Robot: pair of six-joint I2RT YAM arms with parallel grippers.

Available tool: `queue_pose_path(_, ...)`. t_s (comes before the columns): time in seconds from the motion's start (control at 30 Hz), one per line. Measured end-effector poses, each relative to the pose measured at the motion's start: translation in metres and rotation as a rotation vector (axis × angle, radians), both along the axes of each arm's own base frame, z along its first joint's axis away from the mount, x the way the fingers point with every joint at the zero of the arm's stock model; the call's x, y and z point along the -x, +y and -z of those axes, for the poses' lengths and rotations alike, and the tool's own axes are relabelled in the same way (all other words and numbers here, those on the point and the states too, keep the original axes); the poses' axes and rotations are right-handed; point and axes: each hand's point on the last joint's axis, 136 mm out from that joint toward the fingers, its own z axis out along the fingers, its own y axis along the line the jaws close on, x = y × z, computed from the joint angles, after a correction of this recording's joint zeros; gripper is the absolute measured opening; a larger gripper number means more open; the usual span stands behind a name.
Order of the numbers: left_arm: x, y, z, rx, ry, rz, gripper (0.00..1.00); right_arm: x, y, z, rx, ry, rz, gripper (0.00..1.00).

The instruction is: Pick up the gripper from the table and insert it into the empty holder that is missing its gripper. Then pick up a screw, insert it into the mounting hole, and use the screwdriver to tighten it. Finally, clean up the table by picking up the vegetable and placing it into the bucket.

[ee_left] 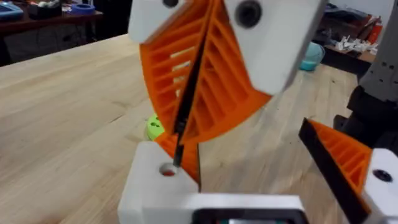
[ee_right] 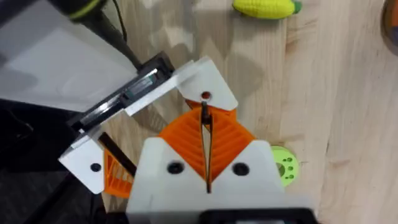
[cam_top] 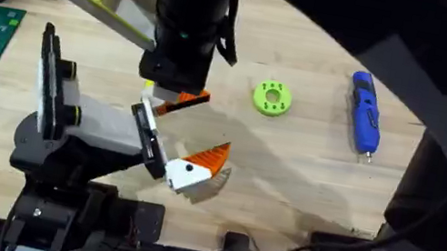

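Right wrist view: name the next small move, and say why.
Probably ease the screw straight down into the mounting hole. The right gripper is shut on it, and its tip looks to be at the hole's mouth, most of its length still out.

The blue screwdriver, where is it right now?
In the overhead view the blue screwdriver lies flat on the table, over on the right side, to the right of a green ring, with no gripper touching it.
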Motion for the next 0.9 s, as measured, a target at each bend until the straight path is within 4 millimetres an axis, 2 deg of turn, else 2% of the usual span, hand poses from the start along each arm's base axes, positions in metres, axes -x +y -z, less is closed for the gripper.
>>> queue_pose_path(0.9, 0.0001, 0.0, 0.0, 0.0, 0.0, 0.0, 0.986, 0.0007, -0.0009, -0.0093, -0.012, -0.008, -0.001, 0.011)
